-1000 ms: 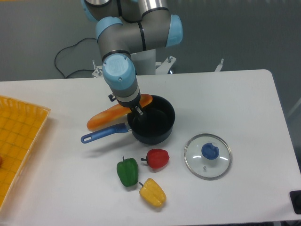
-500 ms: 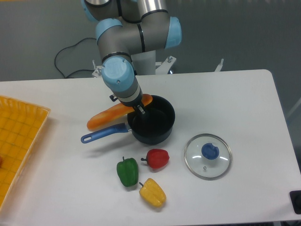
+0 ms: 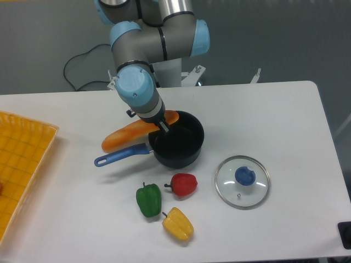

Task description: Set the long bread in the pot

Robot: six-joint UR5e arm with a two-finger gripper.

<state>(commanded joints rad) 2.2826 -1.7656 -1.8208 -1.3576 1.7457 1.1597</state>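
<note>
I see the white bench point(image 3: 285, 115) with the small round dark pot point(image 3: 178, 147) and its long blue handle near the middle. The long orange-golden bread loaf point(image 3: 123, 136) lies across the pot's far-left rim, one end over the opening, the other sticking out toward the left edge. The gripper point(image 3: 163, 127) hangs at the loaf; whether its fingers are apart, I cannot tell. I judge the gripper to be closing on the loaf to grasp it.

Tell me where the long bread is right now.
The long bread lies tilted across the left rim of the pot, near the table's middle, its right end over the pot and its left end sticking out above the blue handle.
</note>
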